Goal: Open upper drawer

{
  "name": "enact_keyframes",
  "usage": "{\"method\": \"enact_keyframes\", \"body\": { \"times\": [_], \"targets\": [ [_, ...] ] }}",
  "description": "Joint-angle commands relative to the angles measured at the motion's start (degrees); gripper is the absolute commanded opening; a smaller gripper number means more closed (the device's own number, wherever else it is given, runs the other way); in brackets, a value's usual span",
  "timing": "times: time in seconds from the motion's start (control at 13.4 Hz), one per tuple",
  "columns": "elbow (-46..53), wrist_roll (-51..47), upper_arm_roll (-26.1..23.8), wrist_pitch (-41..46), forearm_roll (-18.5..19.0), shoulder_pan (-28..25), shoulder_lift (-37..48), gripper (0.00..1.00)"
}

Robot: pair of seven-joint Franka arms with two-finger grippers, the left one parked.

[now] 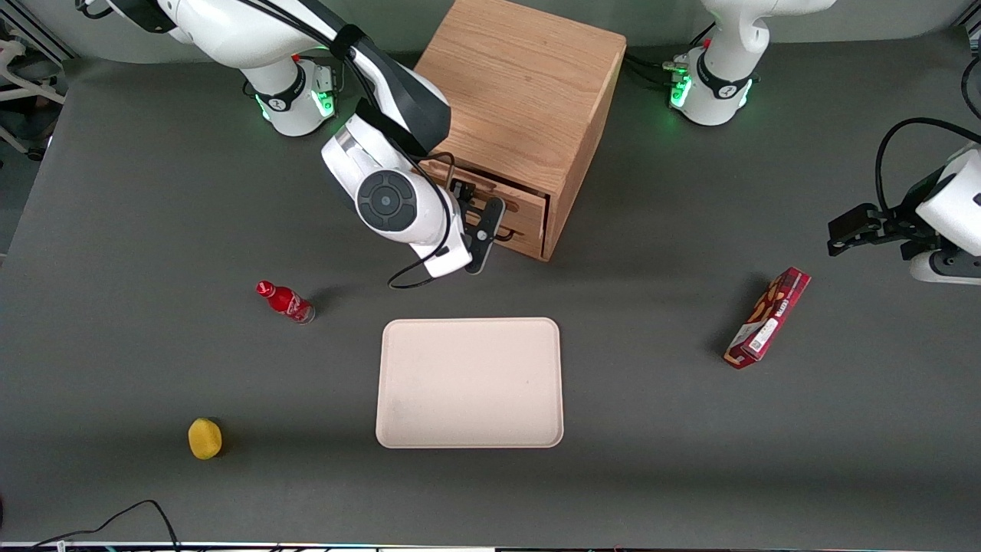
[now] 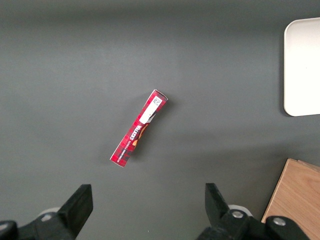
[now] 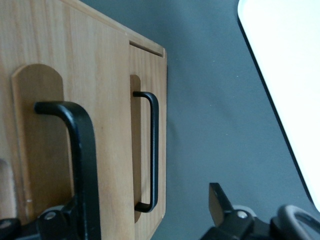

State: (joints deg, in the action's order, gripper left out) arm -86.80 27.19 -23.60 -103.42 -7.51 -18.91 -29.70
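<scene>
A dark grey matte table (image 1: 115, 230) fills the scene under soft, even light.

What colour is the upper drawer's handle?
Black: a thin bar handle on the light-oak upper drawer, clearest in the right wrist view, with the gripper at it.

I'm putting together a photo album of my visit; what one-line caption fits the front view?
The pincer reaches the upper drawer of a wooden cabinet, with a tray nearer the camera.

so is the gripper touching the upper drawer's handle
Cannot tell. The right wrist view shows the open gripper straddling the upper drawer's handle, but the bar itself hides any contact or gap.
</scene>
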Motion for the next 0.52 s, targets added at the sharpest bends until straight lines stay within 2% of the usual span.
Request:
{"method": "enact_keyframes", "body": {
  "times": [0.0,0.22,0.45],
  "targets": [
    [0.14,-0.20,0.48,-0.73,1.01,0.10,0.08,1.00],
    [1.45,-0.20,0.92,-0.73,1.10,0.27,-0.10,1.00],
    [3.21,-0.20,1.01,-0.73,2.85,0.45,-0.45,1.00]
  ]
}}
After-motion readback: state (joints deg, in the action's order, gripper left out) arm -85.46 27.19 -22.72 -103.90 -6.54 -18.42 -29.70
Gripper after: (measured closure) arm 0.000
